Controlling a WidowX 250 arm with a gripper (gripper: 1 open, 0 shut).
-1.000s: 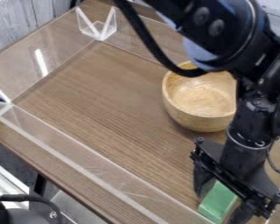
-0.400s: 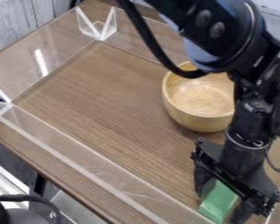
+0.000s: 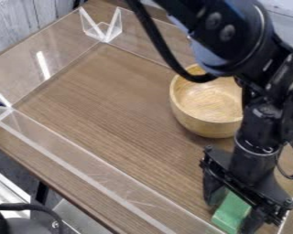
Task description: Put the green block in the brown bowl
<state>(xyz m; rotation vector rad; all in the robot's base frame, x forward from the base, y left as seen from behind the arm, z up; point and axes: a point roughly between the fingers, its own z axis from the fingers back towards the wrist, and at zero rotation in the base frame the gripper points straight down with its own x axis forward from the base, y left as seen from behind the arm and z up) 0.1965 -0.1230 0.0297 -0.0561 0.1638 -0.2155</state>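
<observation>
Comparing with a second ago, the arm and block shift slightly: the black gripper point(image 3: 244, 203) stays spread, apparently straddling the flat bright-green block point(image 3: 230, 217) near the tan wooden bowl point(image 3: 211, 103); grasp pending.

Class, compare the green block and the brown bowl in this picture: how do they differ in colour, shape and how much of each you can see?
Colour: the green block is bright plain green; the brown bowl is light tan wood with visible grain.
Shape: the block is flat-faced with straight edges; the bowl is round and hollow, with thick walls.
Visibility: the block is mostly hidden between the fingers of the open pincer; the bowl's far right side is covered by the arm.
Both rest on the wooden table.
</observation>
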